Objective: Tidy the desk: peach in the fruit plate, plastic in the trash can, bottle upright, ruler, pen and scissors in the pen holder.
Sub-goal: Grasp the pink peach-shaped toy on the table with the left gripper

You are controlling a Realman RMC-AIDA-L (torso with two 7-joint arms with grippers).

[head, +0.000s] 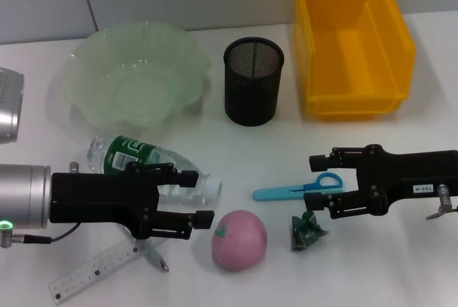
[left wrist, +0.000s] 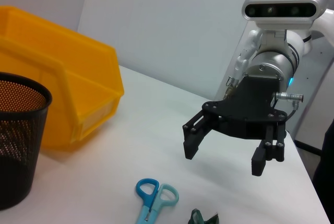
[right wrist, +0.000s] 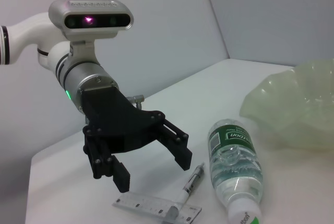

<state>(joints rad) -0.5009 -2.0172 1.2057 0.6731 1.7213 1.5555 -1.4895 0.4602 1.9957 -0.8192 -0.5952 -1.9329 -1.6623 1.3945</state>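
The pink peach (head: 239, 240) sits at the table's front centre. A clear bottle (head: 150, 167) with a green label lies on its side, and my open left gripper (head: 202, 196) hovers over its cap end. The ruler (head: 93, 271) and pen (head: 154, 257) lie in front of that arm. Blue scissors (head: 297, 189) and crumpled green plastic (head: 306, 230) lie beside my open right gripper (head: 315, 182). At the back stand the pale green fruit plate (head: 136, 78), the black mesh pen holder (head: 253, 81) and the yellow trash can (head: 351, 42). The left wrist view shows the right gripper (left wrist: 229, 153) above the scissors (left wrist: 154, 199).
In the right wrist view the left gripper (right wrist: 153, 171) hangs over the ruler (right wrist: 156, 208) and pen (right wrist: 190, 182), next to the bottle (right wrist: 235, 166). A silver cylinder (head: 8, 114) is at the far left edge. White wall runs behind the table.
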